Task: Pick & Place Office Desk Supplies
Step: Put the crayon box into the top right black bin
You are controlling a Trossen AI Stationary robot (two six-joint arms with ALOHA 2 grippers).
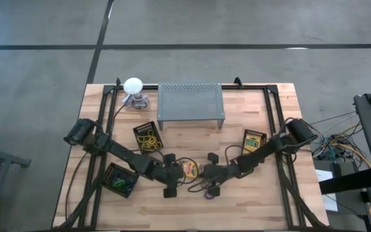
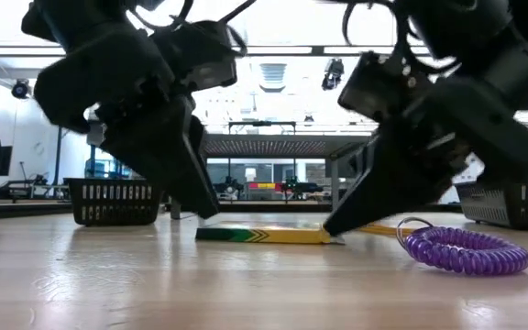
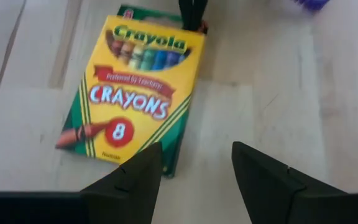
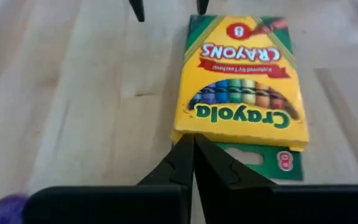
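Wooden table (image 1: pixel 250 200): crayon box (image 4: pixel 241 81) is touched by closed right gripper (image 4: pixel 193 146); it may slip away. Left gripper (image 3: pixel 194 165) is kept open beside it.

Yellow-and-green crayon box (image 4: pixel 241 87); purple coiled loop (image 2: pixel 466 249).

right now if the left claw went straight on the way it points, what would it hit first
Probably the crayon box lying flat just past the open left claw. The shut right claw sits at the box's far end; depth is unclear.
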